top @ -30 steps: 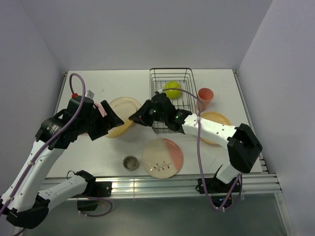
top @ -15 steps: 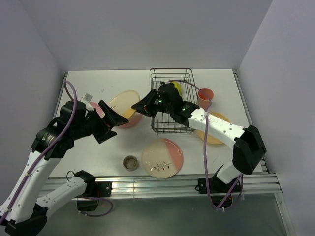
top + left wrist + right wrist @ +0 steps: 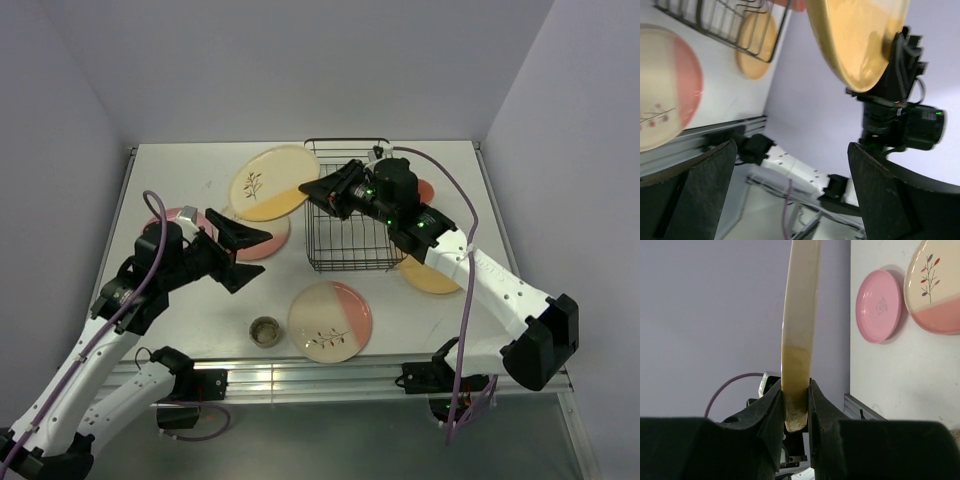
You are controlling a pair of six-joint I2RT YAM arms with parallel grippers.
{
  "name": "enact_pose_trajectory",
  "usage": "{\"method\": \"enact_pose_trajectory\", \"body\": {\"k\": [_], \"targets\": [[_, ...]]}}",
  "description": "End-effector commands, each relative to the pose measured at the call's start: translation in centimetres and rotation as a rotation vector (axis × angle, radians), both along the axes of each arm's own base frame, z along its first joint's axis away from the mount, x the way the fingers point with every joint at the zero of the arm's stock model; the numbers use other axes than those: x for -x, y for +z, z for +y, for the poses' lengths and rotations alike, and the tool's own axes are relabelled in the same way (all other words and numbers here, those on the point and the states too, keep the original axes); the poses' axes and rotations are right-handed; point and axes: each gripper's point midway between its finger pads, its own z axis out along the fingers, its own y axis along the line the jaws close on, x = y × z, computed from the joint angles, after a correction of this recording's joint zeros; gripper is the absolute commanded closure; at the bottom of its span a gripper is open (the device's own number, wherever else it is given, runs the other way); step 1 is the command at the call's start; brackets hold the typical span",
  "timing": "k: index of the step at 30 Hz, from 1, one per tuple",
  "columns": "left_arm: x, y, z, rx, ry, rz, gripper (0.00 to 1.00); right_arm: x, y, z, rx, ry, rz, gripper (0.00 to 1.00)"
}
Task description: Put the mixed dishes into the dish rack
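Observation:
My right gripper is shut on the rim of the cream-and-yellow leaf-sprig plate and holds it in the air, left of the black wire dish rack. In the right wrist view the plate stands edge-on between the jaws. My left gripper is open and empty, high above the table near the plain pink plate. The cream-and-pink plate and the tiny grey cup lie near the front edge. The orange-yellow plate and the salmon tumbler are partly hidden by the right arm. The lime-green bowl is hidden.
The rack stands at the back middle of the white table, with purple walls on three sides. The left wrist view shows the rack's corner, the orange-yellow plate and the held plate overhead.
The left gripper stayed open and empty and moved a little to the right. The right gripper lifted the plate up and back, uncovering the pink plate.

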Motion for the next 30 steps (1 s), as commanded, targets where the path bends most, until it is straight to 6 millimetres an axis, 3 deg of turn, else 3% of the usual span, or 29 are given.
{"method": "enact_pose_trajectory", "body": {"k": [1,2,4,13,20,21,28,30], "targets": [[-1.4,4.9,-0.4,0.209,0.053,-0.116,0.01,1.5,8.3,-1.2,-0.188,0.015,-0.191,1.00],[-1.7,4.4,-0.5,0.227,0.061,-0.112,0.01,1.6,8.3,-1.5,-0.191,0.012,-0.193,1.00],[-2.2,5.6,-0.8,0.294,0.064,-0.143,0.01,1.8,8.6,-1.7,-0.201,0.016,-0.195,1.00],[-4.0,4.8,-1.0,0.354,0.096,-0.130,0.01,3.4,9.9,-2.9,-0.246,0.036,-0.199,1.00],[-5.6,5.5,-0.1,0.497,0.134,-0.195,0.09,5.2,9.4,-4.0,-0.273,0.051,-0.191,1.00],[-5.7,6.4,0.1,0.532,0.132,-0.227,0.10,5.4,9.1,-4.0,-0.275,0.057,-0.186,1.00],[-6.7,9.0,0.6,0.637,0.135,-0.325,0.27,6.2,8.1,-4.2,-0.278,0.074,-0.180,1.00],[-6.9,9.3,0.3,0.646,0.120,-0.331,0.45,6.2,7.7,-4.1,-0.277,0.081,-0.174,1.00]]}}
